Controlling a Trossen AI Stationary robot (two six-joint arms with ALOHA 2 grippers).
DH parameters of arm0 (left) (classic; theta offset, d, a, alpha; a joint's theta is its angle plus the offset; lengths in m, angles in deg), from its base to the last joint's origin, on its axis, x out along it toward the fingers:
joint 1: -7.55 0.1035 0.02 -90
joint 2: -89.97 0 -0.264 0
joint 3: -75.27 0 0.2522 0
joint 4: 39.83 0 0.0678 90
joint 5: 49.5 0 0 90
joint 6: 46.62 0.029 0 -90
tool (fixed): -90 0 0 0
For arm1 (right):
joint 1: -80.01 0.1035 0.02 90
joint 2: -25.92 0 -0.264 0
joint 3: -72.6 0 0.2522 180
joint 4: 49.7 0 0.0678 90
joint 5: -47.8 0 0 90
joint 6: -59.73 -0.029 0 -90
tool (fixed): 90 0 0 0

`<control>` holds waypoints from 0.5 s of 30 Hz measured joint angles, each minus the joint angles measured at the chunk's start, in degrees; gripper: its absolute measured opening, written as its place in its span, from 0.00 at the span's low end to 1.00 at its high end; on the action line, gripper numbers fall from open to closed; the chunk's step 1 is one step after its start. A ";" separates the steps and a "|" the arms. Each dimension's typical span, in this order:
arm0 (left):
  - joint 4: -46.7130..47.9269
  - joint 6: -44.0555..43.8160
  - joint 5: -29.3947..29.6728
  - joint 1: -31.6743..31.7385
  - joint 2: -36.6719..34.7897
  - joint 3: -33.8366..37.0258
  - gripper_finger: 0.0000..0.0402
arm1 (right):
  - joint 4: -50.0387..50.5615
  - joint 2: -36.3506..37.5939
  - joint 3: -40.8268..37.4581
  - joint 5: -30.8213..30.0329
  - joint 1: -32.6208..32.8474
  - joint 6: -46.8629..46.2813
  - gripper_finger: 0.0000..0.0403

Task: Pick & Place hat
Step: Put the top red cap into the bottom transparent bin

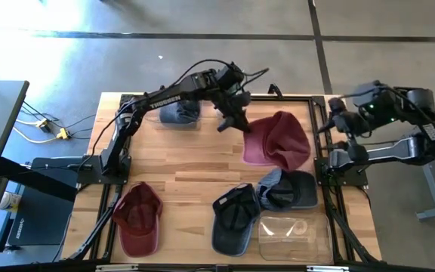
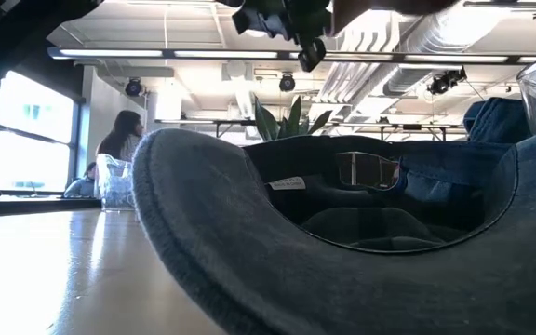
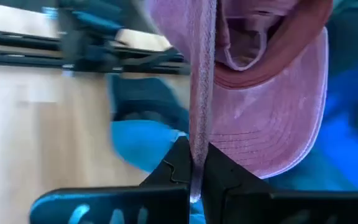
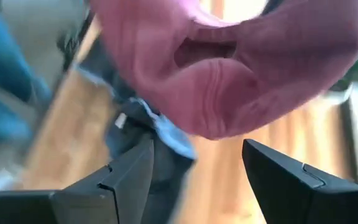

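Observation:
A maroon hat [image 1: 278,140] is over the table's far right part, and my left gripper [image 1: 238,122] is shut on its left edge. The left wrist view shows this hat [image 3: 272,106] just past the fingers. At the table's right edge, my right gripper [image 1: 332,121] stands open and raised. Its own view shows the hat [image 4: 229,68] ahead of the gripper [image 4: 194,180], with nothing between the fingers. In the low view my left gripper [image 2: 310,46] shows at the top. My left gripper pinches a thin edge of the maroon hat [image 3: 196,163] between its two fingers, seen edge-on. The fingers come from the table's left, slanting slightly down. The rest of the hat spreads out beyond the fingers; whether any part rests on the table I cannot tell.
A grey-blue hat [image 1: 180,113] lies at the far left and a red hat [image 1: 137,219] at the near left. A dark navy hat [image 1: 235,219] and a blue-grey hat [image 1: 287,189] lie at the near right, beside a clear plastic container [image 1: 293,236]. Bare wood shows mid-table.

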 joint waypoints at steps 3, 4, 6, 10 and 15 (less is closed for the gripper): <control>1.28 0.02 -5.31 0.04 0.00 0.00 0.00 | -0.32 -1.08 -0.02 -3.61 2.29 10.54 0.60; 1.68 -0.02 -6.09 0.12 -0.02 0.00 0.00 | -0.29 -1.66 -0.02 -5.35 2.97 13.37 0.60; 2.32 -0.40 -7.87 0.14 -0.02 0.00 0.00 | -0.41 -3.00 -0.02 -9.11 4.29 18.49 0.60; 2.36 -2.05 -9.78 0.06 -0.02 0.00 0.00 | -0.95 -5.85 -0.09 -12.68 6.78 25.24 0.60; 2.37 -2.34 -9.78 -0.20 -0.02 0.00 0.00 | -1.67 -7.00 -0.09 -14.90 11.63 27.89 0.60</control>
